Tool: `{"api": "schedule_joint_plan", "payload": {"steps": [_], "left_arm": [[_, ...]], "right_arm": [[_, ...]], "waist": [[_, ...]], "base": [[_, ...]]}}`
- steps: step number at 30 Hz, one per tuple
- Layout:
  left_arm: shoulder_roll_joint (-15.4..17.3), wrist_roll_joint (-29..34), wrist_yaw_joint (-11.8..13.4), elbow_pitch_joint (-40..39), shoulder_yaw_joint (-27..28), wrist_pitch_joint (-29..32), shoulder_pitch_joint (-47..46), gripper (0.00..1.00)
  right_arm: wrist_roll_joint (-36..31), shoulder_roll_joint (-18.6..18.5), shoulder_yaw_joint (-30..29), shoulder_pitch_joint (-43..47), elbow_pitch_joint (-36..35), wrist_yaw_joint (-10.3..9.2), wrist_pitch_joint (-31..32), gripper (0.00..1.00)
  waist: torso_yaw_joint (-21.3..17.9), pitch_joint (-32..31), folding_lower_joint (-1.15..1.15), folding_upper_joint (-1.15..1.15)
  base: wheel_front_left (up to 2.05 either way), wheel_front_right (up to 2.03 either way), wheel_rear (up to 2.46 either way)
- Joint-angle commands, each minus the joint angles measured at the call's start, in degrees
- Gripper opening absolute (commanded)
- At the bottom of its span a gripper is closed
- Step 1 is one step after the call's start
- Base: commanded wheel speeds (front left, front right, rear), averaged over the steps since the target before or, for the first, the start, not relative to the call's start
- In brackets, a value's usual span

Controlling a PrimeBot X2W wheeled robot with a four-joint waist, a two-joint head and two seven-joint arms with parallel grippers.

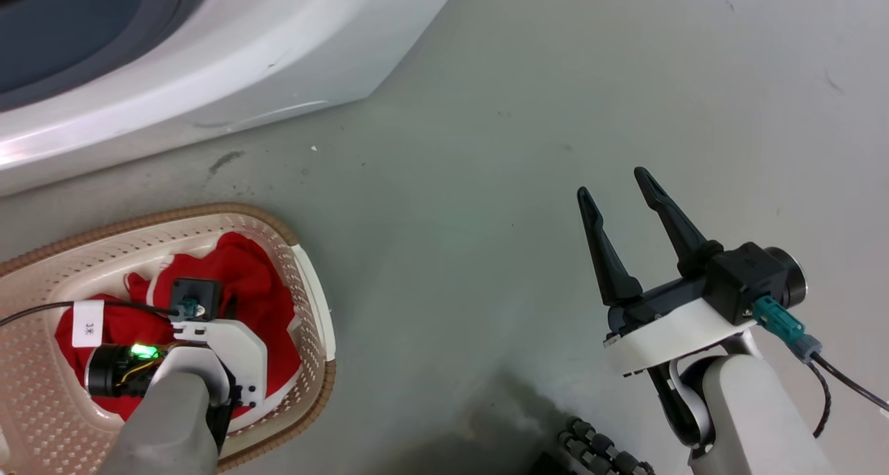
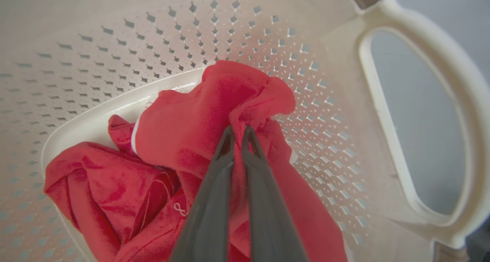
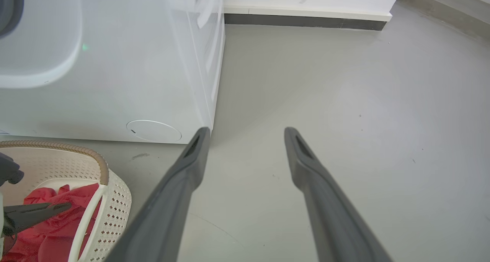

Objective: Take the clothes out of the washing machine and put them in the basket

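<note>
Down in basket [image 2: 115, 20], left claw [image 2: 237, 135] pinching clothes [image 2: 180, 128]

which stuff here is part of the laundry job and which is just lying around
Job:
clothes, in the basket
washer
left end effector, shut on the clothes
right end effector, open over the floor

Just there:
skirting
cable tag

clothes [image 2: 183, 139]: soft matt red cloth | basket [image 2: 268, 36]: smooth perforated cream plastic | washing machine [image 1: 278, 51]: glossy white | floor [image 1: 555, 114]: matt grey, scuffed
</note>
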Motion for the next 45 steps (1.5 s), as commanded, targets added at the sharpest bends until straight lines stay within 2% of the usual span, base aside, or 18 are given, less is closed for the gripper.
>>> {"api": "schedule_joint_plan", "payload": {"steps": [1,7,9,10,15,26,33,37,45], "left_arm": [[0.6,0.0,-0.4,1.7,-0.2,0.8,-1.3,0.00],[0.4,0.1,-1.2,6.1,-1.3,5.7,-3.2,0.02],[0.1,-0.2,-1.5,6.8,-1.4,6.9,-3.0,0.46],[0.0,-0.4,-1.6,7.0,-1.5,7.3,-2.8,0.98],[-1.8,-1.2,-1.9,7.4,-1.7,6.7,-1.0,1.00],[-7.3,-5.0,-4.0,7.5,-0.2,0.7,5.1,1.00],[-9.4,-5.9,-4.5,4.1,0.0,-1.1,8.6,1.00],[-8.8,-4.5,-2.8,-3.2,0.7,-1.2,11.4,1.00],[-7.7,-2.1,0.0,-22.5,6.1,-1.1,18.2,1.00]], "right_arm": [[0.2,0.1,0.4,-1.3,0.2,-0.06,-0.5,1.00],[0.6,0.1,1.3,-2.6,1.6,-0.06,-1.4,1.00],[0.5,0.1,1.5,-2.7,2.1,-0.06,-1.6,1.00],[0.5,0.1,1.5,-2.7,2.4,-0.06,-1.7,1.00],[-0.4,0.1,1.1,-1.8,3.6,-0.06,-1.7,1.00],[-3.5,0.1,-1.2,2.1,4.7,-0.05,0.7,1.00],[-5.2,0.1,-3.1,6.0,3.5,-0.06,3.4,1.00],[-5.8,0.1,-4.6,8.0,2.4,-0.06,4.5,1.00],[-6.7,0.1,-7.2,12.1,0.1,-0.06,6.3,1.00]], "waist": [[-0.6,1.3,-0.01,0.00],[-0.8,2.1,-0.01,0.00],[-0.5,1.4,-0.01,0.00],[-0.3,0.9,-0.01,0.00],[1.5,-3.7,-0.01,0.00],[7.9,-19.8,-0.01,0.00],[12.1,-28.0,-0.01,0.00],[14.2,-31.3,-0.01,0.00],[17.2,-36.5,-0.01,0.00]], "base": [[0.00,0.00,0.00],[0.00,0.00,0.00],[0.00,0.00,0.00],[0.00,0.00,0.00],[0.00,0.00,0.00],[0.00,0.00,0.00],[0.00,0.00,0.00],[0.00,0.00,0.00],[0.00,0.00,0.00]]}}
